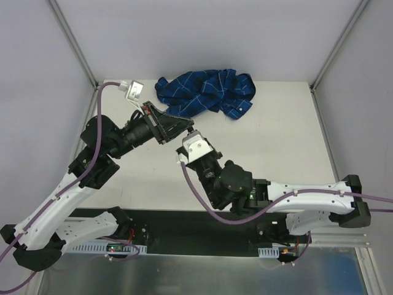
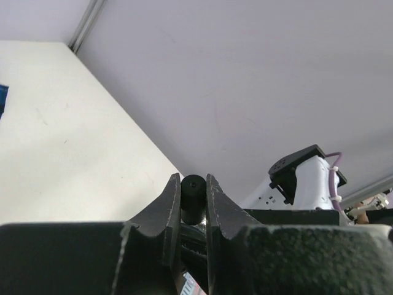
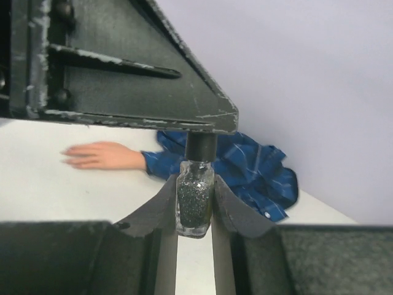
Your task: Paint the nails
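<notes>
In the right wrist view my right gripper (image 3: 195,184) is shut on a small glass bottle of dark glittery polish (image 3: 195,206) and holds it upright above the table. My left gripper (image 2: 193,179) is shut on the bottle's dark cap (image 2: 193,198), which meets the bottle from above in the right wrist view (image 3: 201,146). The two grippers meet at the table's middle (image 1: 189,132). The peach dummy hand (image 3: 101,155) lies flat beyond the bottle, its blue checked sleeve (image 3: 245,169) bunched to the right. Its nails are too small and blurred to make out.
The blue checked shirt (image 1: 206,92) lies crumpled at the back centre of the white table (image 1: 276,135). My left arm's white wrist camera shows at the back left. Grey walls and metal frame posts (image 1: 73,43) enclose the table.
</notes>
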Motion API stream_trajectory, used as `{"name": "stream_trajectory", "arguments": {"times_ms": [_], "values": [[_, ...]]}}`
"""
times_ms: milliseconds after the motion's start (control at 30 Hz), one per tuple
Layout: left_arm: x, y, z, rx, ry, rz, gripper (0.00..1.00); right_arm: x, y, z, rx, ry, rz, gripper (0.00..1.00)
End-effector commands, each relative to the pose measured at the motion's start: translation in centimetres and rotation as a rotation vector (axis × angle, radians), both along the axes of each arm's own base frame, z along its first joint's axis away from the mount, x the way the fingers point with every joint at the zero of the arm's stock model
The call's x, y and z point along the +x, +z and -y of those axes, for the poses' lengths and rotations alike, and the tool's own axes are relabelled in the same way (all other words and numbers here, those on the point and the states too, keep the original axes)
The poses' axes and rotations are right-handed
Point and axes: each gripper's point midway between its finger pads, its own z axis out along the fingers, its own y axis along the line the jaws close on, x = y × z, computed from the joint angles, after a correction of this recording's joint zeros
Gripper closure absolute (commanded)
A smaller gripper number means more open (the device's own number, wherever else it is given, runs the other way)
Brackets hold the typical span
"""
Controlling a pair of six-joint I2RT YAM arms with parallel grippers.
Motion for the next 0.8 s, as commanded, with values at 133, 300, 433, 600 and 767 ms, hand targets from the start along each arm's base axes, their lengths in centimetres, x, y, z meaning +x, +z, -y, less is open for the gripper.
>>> {"name": "stream_trajectory", "arguments": {"times_ms": [133,300,433,600,767], "values": [[0.6,-1.4,1.2,0.026,0.002,-0.084,0.89,-1.4,-0.1,-0.5,0.006,0.291,-0.073,1.0],[-0.6,-1.8,0.9,0.057,-0.042,-0.027,0.1,-3.0,-1.7,-0.3,0.101,0.532,-0.231,1.0],[-1.4,-1.2,-0.1,0.06,-0.035,0.044,0.01,-3.7,-2.2,0.7,0.184,0.69,-0.33,1.0],[-2.6,-1.5,-0.6,0.071,-0.067,0.086,0.01,-4.3,-1.9,2.2,0.305,0.859,-0.467,1.0],[-4.4,-1.8,0.3,0.085,-0.195,0.113,0.01,-7.2,0.1,2.5,0.372,1.136,-0.504,1.0]]}}
